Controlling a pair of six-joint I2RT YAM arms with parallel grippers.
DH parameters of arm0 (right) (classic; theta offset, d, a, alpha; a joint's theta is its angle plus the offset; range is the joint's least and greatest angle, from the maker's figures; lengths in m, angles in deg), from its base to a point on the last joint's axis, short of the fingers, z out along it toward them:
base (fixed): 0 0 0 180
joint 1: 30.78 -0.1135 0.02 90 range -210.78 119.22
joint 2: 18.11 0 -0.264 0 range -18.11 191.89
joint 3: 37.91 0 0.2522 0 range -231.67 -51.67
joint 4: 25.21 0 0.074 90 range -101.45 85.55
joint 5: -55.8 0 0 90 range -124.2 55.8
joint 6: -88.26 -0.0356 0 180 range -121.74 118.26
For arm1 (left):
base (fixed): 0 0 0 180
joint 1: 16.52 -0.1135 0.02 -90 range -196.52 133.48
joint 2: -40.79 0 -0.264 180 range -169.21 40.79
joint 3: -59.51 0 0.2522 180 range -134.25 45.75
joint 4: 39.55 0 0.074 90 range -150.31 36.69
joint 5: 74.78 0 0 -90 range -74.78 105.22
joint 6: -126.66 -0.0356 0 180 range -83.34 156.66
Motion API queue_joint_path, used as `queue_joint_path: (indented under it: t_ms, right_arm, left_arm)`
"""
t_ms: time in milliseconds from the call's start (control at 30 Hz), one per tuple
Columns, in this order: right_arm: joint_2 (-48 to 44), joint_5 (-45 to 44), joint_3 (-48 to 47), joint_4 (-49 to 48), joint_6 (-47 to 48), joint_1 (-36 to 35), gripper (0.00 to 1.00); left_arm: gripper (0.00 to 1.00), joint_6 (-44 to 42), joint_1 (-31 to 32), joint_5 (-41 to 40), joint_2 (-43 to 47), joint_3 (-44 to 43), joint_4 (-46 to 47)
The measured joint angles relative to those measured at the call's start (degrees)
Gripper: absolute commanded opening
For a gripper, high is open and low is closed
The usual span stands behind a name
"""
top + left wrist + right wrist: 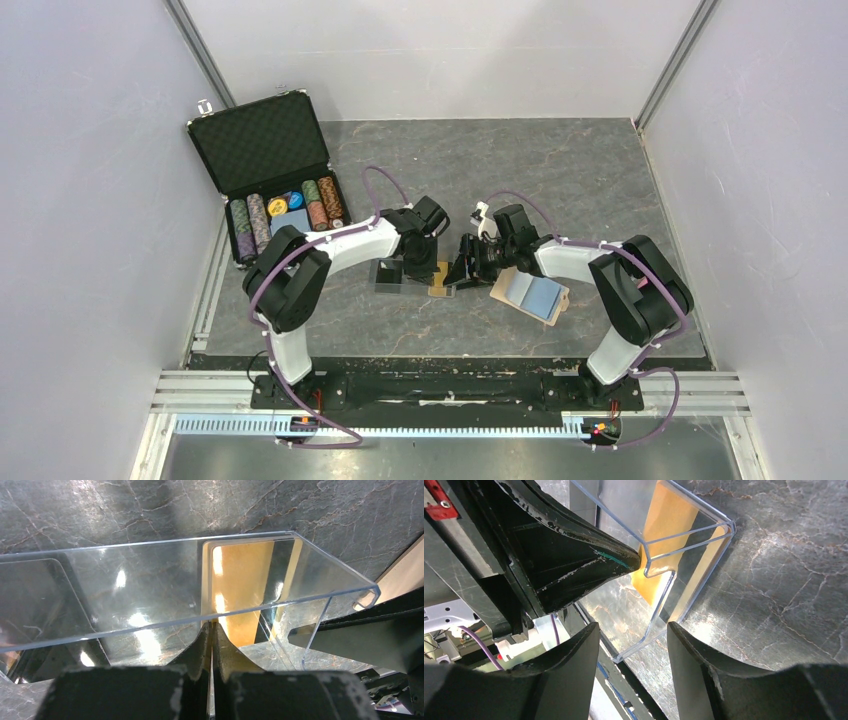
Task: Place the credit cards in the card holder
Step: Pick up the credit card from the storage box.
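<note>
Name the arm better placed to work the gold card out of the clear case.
Left. The left fingers, shut, meet the gold card inside the clear case; the right fingers, open, merely straddle its corner.

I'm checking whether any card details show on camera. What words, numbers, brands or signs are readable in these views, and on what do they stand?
No text can be read in any view.
Gold card, seen through the clear plastic sleeve: no lettering visible on the face that shows.
Poker chips: markings too small to read.
Wallet: no label or brand visible.
</note>
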Motion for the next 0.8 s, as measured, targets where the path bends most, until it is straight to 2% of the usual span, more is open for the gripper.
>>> queue_joint_path:
  t_ms: [467, 500, 567, 633, 800]
  right_arm:
    - [0.0, 0.0, 0.0, 0.0, 0.0, 0.0, 0.55]
    - [0.0, 0.0, 0.0, 0.0, 0.0, 0.0, 0.55]
    - [0.0, 0.0, 0.0, 0.0, 0.0, 0.0, 0.55]
    - [0.0, 0.0, 0.0, 0.0, 0.0, 0.0, 0.55]
    - [0.0, 0.0, 0.0, 0.0, 0.0, 0.0, 0.55]
  left_arm:
    - [0.06, -0.1, 0.7, -0.8, 0.0, -3.5, -1.9]
    - [0.08, -0.2, 0.7, -0.8, 0.0, -3.6, -1.9]
    - [0.20, -0.3, 0.8, -0.9, 0.0, -3.8, -2.2]
    - [0.25, -0.5, 0.8, -1.5, 0.0, -3.9, -2.9]
    - [0.27, -0.6, 0.8, -3.8, -0.8, -4.3, -5.2]
